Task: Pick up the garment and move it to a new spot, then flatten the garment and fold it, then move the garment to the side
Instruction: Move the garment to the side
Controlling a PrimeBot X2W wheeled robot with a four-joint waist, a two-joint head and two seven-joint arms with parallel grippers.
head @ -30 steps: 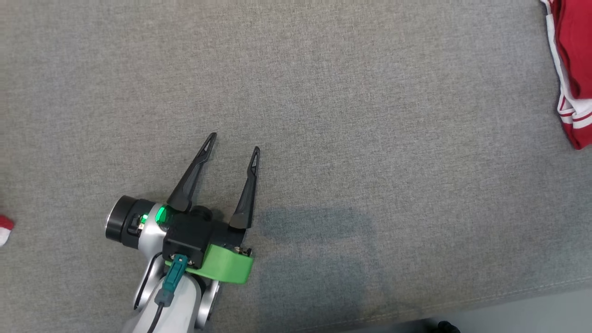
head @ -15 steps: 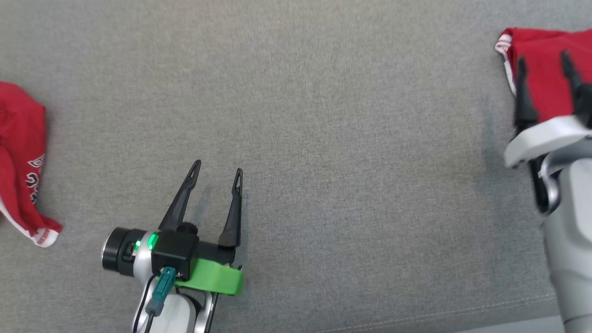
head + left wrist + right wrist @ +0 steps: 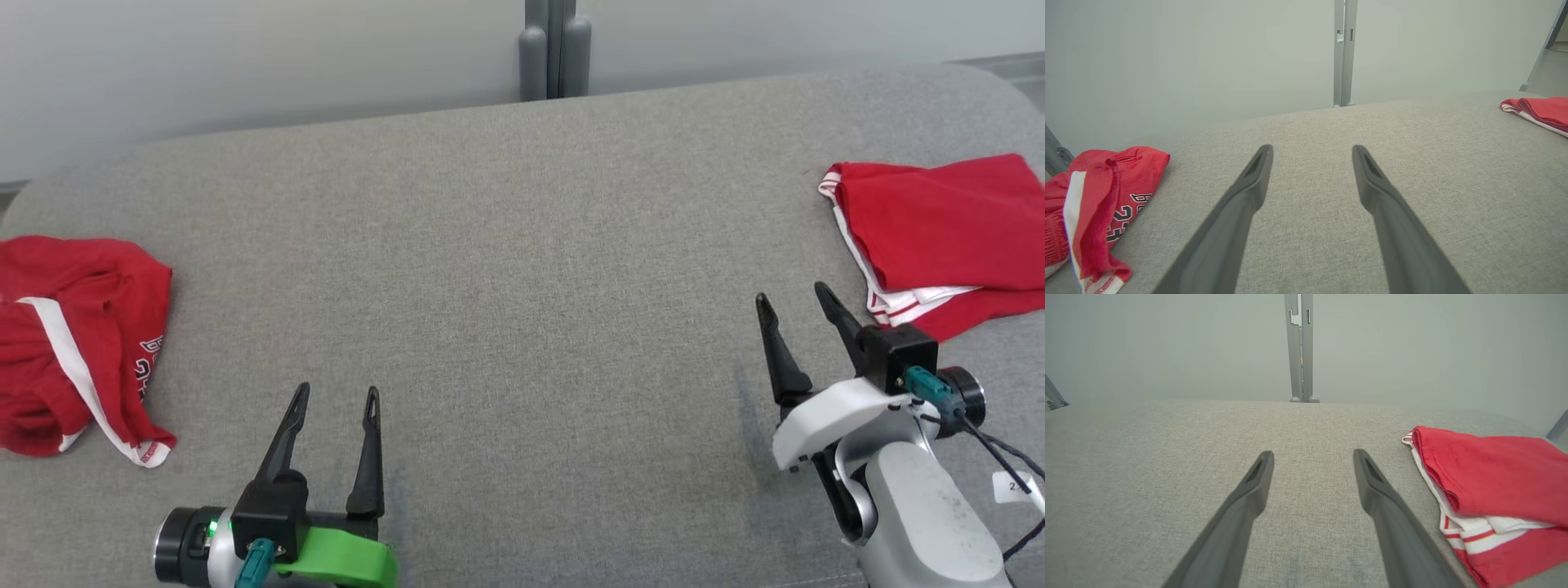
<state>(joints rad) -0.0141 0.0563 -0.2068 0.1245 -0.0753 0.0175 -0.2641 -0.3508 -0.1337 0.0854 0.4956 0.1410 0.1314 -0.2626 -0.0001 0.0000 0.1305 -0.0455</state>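
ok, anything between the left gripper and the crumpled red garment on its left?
Nothing visible. The left gripper is open, and just bare grey cushion lies between it and the crumpled garment.

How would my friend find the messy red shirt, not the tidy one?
Look at the grey cushion. At its left end, beyond the left gripper, lies the crumpled red shirt. Unlike the folded red shirt at the right end, it is bunched up and shows black numbers.
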